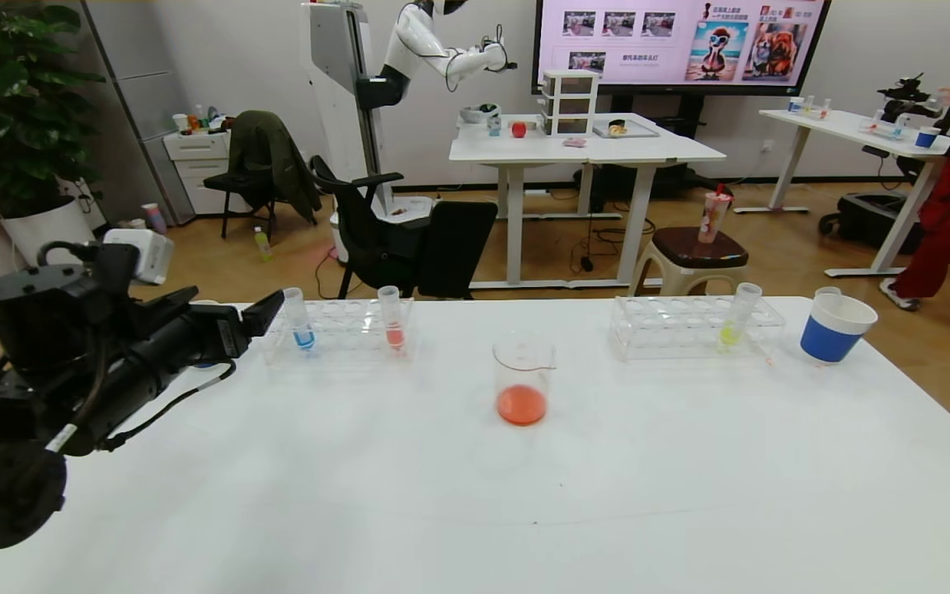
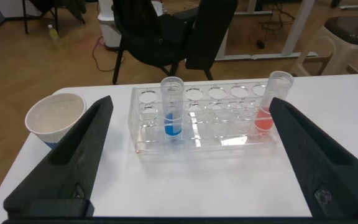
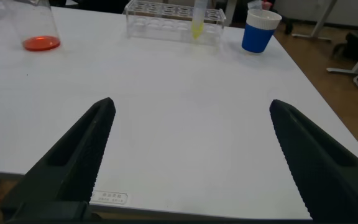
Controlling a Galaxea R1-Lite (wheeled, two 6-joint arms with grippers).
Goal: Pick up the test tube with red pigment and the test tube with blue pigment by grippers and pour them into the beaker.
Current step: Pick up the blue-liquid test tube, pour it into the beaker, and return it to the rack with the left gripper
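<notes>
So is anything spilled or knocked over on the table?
Nothing spilled or knocked over. The blue tube and the reddish tube stand in the left rack, the yellow-green tube leans in the right rack. Only oddity: the beaker already holds orange-red liquid. The left tool is open, facing the rack.

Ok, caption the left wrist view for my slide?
Open left gripper faces the rack holding the blue tube and salmon tube.
</notes>
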